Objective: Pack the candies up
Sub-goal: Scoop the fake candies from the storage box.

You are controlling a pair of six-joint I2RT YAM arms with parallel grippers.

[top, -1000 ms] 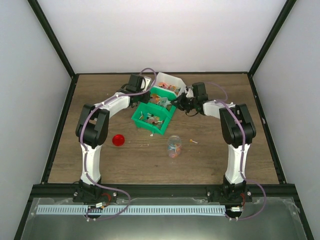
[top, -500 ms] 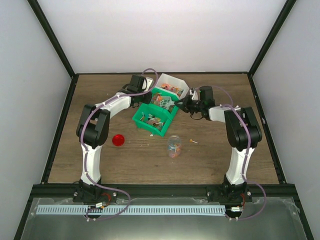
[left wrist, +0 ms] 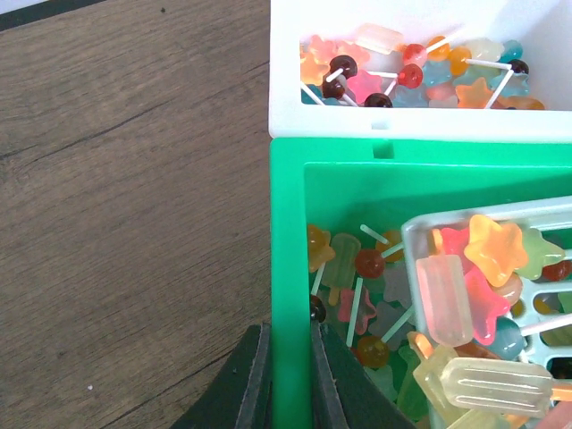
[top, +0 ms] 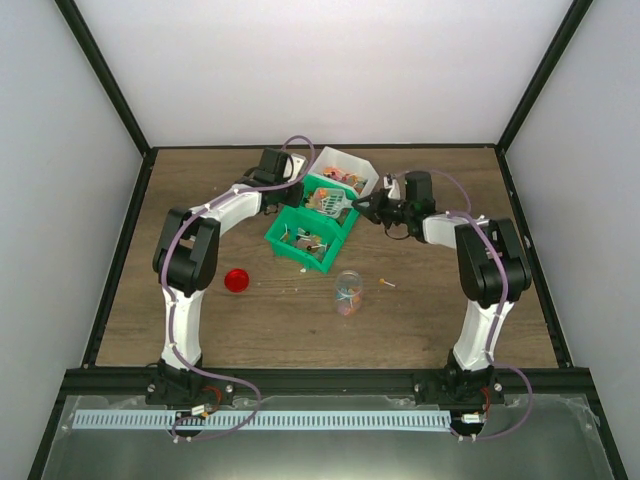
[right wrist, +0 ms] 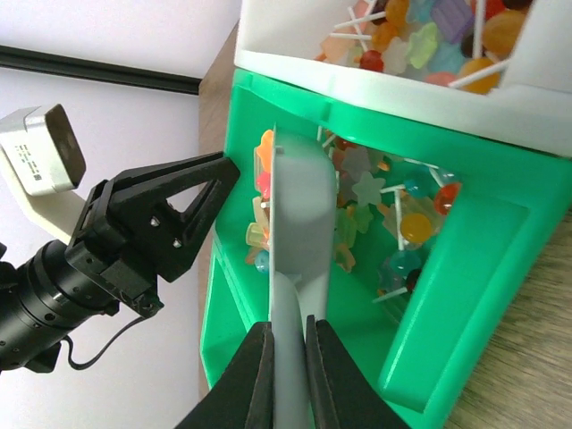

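Observation:
The candies [left wrist: 487, 250] are small coloured sweets and lollipops, and several are piled in the pale slotted scoop [left wrist: 420, 223]. More candies lie loose in the green bin [left wrist: 288, 268] below it. My right gripper [right wrist: 288, 357] is shut on the scoop's handle [right wrist: 299, 206] and holds the scoop head over that bin [top: 335, 203]. My left gripper [left wrist: 290, 375] is shut on the green bin's left wall. In the top view the left gripper [top: 298, 192] and the right gripper [top: 368, 207] face each other across the bin.
A white bin [left wrist: 286, 89] with more candies sits behind the green one. A second green bin [top: 295, 255] stands in front. A clear jar [top: 347, 292] holding a few candies, a red lid [top: 236, 280] and one loose candy [top: 387, 283] lie on the table.
My right wrist has drawn back to the right and the scoop head has come up over the middle green bin. The left arm has stayed put on the bin wall.

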